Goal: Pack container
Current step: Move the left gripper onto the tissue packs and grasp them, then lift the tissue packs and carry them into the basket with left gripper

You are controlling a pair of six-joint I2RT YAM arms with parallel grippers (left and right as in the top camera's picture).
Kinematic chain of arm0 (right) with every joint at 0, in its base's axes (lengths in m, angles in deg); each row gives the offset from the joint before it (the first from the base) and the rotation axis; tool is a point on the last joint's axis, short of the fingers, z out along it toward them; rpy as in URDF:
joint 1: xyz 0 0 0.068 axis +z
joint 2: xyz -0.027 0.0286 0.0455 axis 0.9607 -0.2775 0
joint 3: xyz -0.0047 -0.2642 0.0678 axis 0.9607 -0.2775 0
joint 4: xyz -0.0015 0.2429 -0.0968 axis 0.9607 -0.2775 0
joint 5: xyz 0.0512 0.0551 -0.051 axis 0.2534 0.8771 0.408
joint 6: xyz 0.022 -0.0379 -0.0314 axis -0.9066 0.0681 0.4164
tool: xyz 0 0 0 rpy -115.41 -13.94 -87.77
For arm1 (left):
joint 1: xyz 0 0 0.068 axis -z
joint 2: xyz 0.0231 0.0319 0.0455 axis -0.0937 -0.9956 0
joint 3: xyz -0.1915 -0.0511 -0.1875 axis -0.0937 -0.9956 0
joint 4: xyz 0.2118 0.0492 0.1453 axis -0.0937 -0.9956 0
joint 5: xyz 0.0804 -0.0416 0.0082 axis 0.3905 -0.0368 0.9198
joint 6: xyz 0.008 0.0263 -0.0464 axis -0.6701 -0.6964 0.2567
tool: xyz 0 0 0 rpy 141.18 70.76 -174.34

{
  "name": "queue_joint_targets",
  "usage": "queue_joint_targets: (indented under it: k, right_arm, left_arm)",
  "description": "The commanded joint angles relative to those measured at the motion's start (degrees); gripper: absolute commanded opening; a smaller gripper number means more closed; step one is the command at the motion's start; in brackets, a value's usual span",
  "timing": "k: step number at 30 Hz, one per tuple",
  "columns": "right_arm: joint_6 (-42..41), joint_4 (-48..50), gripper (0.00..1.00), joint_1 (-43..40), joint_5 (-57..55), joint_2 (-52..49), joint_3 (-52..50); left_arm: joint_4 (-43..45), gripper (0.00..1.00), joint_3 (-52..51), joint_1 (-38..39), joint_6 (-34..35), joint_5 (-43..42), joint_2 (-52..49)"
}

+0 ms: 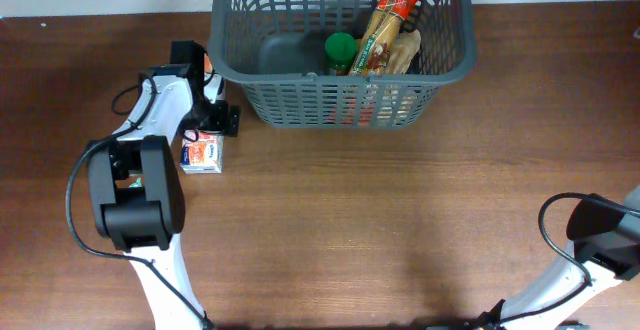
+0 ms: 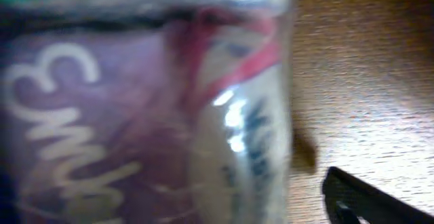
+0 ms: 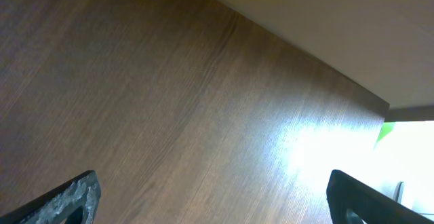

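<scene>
From above, the grey basket sits at the middle of the far edge of the surface. A green-capped bottle and pasta packs are inside it. The left pincer hangs over a small packet near the basket's left side.

From the left wrist, the blurry packet fills most of the view. One finger stands beside it, not touching, so this pincer is open.

From the right wrist, the right pincer is wide open over the brown surface.
</scene>
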Motion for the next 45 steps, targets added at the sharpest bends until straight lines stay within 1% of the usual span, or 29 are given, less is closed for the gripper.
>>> queue_joint_targets:
  k: [1,2,4,6,7,11,14,15,18,21,25,28,31,34,36,38,40,42,45]
  right_arm:
    - [-0.48,-0.33,0.99,-0.22,-0.92,-0.09,-0.13]
    - [-0.48,-0.33,0.99,-0.22,-0.92,-0.09,-0.13]
    - [-0.48,-0.33,0.99,-0.22,-0.92,-0.09,-0.13]
    - [-0.48,-0.33,0.99,-0.22,-0.92,-0.09,-0.13]
    - [-0.48,-0.33,0.99,-0.22,-0.92,-0.09,-0.13]
    - [-0.48,-0.33,0.99,-0.22,-0.92,-0.09,-0.13]
    - [-0.48,-0.33,0.99,-0.22,-0.92,-0.09,-0.13]
    - [-0.48,-0.33,0.99,-0.22,-0.92,-0.09,-0.13]
    - [-0.48,-0.33,0.99,-0.22,-0.92,-0.09,-0.13]
    - [-0.48,-0.33,0.99,-0.22,-0.92,-0.09,-0.13]
    - [-0.48,-0.33,0.99,-0.22,-0.92,-0.09,-0.13]
    - [-0.48,-0.33,0.99,-0.22,-0.92,-0.09,-0.13]
    - [-0.48,-0.33,0.99,-0.22,-0.92,-0.09,-0.13]
    - [-0.48,-0.33,0.99,-0.22,-0.92,-0.09,-0.13]
    - [-0.48,-0.33,0.99,-0.22,-0.92,-0.09,-0.13]
    - [-0.48,-0.33,0.99,-0.22,-0.92,-0.09,-0.13]
    - [-0.48,-0.33,0.99,-0.22,-0.92,-0.09,-0.13]
    - [-0.48,-0.33,0.99,-0.22,-0.92,-0.09,-0.13]
    - [-0.48,-0.33,0.99,-0.22,-0.92,-0.09,-0.13]
  left_arm:
    - [-0.63,0.67,0.59,-1.42,0.00,-0.39,-0.63]
    - [-0.96,0.51,0.59,-1.77,0.04,-0.39,-0.61]
    - [-1.77,0.24,0.61,-2.51,0.24,-0.37,-0.63]
    - [-2.32,0.05,0.61,-3.10,0.83,-0.37,-0.61]
    - [-2.62,0.02,0.61,-3.39,1.55,-0.35,-0.61]
    - [-4.76,0.02,1.92,-3.91,3.28,-0.33,-0.59]
    - [-8.79,0.02,6.95,-3.93,3.78,-0.17,-0.37]
    - [-10.10,0.02,9.64,-4.09,4.48,-0.02,-0.24]
    - [-12.87,0.02,18.86,-5.29,9.84,2.29,0.57]
    - [-15.06,0.02,29.40,-7.54,14.16,2.43,1.73]
    - [-17.77,0.02,43.45,-9.64,17.44,2.27,3.37]
    - [-20.04,0.02,53.33,-8.83,18.25,1.66,4.74]
    - [-21.84,0.02,60.87,-5.09,17.62,1.51,5.95]
    - [-21.99,0.02,65.09,1.31,13.64,1.62,6.78]
    - [-21.20,0.01,66.16,6.34,12.11,2.25,6.84]
    - [-19.67,0.02,66.05,11.28,10.16,3.23,6.67]
    - [-17.59,0.02,65.68,15.91,10.01,7.63,5.97]
    - [-15.91,0.02,65.66,19.26,10.01,11.41,4.96]
    - [-13.92,0.02,65.64,22.71,9.38,12.33,3.23]
